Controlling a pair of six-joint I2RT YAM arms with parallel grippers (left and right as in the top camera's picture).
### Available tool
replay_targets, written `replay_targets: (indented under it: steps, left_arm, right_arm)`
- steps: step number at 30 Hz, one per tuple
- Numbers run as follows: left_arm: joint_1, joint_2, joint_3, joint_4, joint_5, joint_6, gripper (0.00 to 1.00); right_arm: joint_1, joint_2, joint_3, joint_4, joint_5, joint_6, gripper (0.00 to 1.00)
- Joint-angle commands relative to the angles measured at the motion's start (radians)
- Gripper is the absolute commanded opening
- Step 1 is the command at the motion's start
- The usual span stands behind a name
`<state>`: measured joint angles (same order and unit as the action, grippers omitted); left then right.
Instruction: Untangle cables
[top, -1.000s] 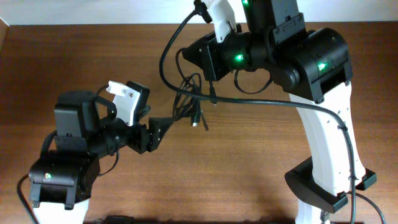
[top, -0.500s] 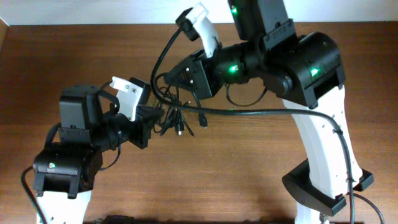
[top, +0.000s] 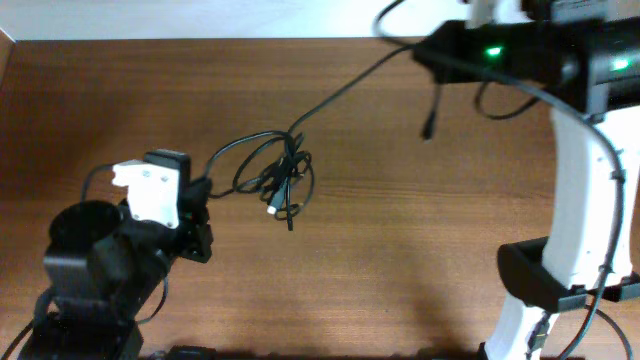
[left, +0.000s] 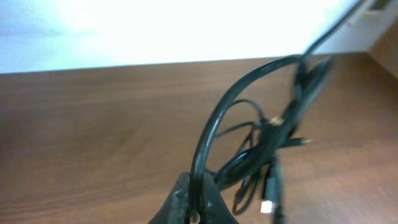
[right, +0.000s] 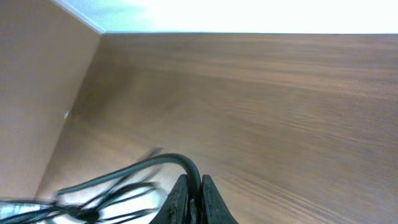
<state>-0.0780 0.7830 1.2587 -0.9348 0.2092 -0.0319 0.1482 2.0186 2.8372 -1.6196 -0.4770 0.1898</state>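
Pinching at both ends: left gripper (left: 194, 200) is clamped tight on a cable loop (left: 211, 124), right gripper (right: 191, 198) likewise on the strand (top: 350, 85) running to the overhead's upper right. Knot (top: 283, 178) sits centre-left over the table (top: 400, 260). Likely light, limp, springy, with a slick jacket. Best grabbed on strands beside the knot.

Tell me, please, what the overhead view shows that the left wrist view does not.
Only the overhead shows both arms, with one cable stretched from the tangled bundle up to the right arm, and a loose plug dangling there. Only the left wrist plainly shows the left gripper shut on a strand. Both show that bundle and the wooden table.
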Motion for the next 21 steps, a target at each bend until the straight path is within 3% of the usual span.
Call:
replay_targets:
  steps: [1, 6, 7, 8, 9, 14, 15, 17, 19, 21]
  left_arm:
    - [0.005, -0.061, 0.07, 0.002, -0.302, -0.081, 0.04]
    - [0.005, -0.069, 0.125, 0.003, -0.369, -0.08, 0.06]
    - [0.005, -0.069, 0.126, 0.004, -0.381, -0.08, 0.08]
    - [0.005, -0.068, 0.126, 0.005, -0.382, -0.08, 0.09]
    - [0.004, -0.068, 0.126, 0.006, -0.38, -0.081, 0.09]
    - [0.004, -0.064, 0.126, 0.024, -0.151, -0.08, 0.17]
    - [0.004, -0.064, 0.126, 0.023, -0.137, -0.08, 0.26]
    - [0.004, -0.063, 0.126, 0.014, -0.135, -0.08, 0.48]
    - [0.005, -0.061, 0.126, 0.008, -0.174, -0.133, 0.49]
    - [0.005, -0.061, 0.126, -0.052, -0.28, -0.295, 0.5]
  right_arm:
    - [-0.142, -0.015, 0.018, -0.008, 0.052, -0.01, 0.04]
    - [-0.3, -0.015, 0.017, -0.043, 0.127, -0.027, 0.05]
    - [-0.314, -0.015, 0.017, -0.045, 0.126, -0.023, 0.18]
    - [-0.319, -0.015, 0.017, -0.054, 0.116, -0.024, 0.59]
    - [-0.317, -0.015, 0.017, -0.063, 0.085, -0.025, 0.66]
    - [-0.172, -0.015, 0.017, -0.079, -0.148, -0.161, 0.67]
    - [-0.12, -0.015, 0.013, -0.079, -0.148, -0.175, 0.7]
    - [-0.019, -0.015, -0.015, -0.079, -0.146, -0.219, 0.71]
    - [0.063, -0.015, -0.064, -0.079, -0.072, -0.239, 0.72]
    - [0.129, -0.015, -0.166, -0.079, -0.015, -0.272, 0.72]
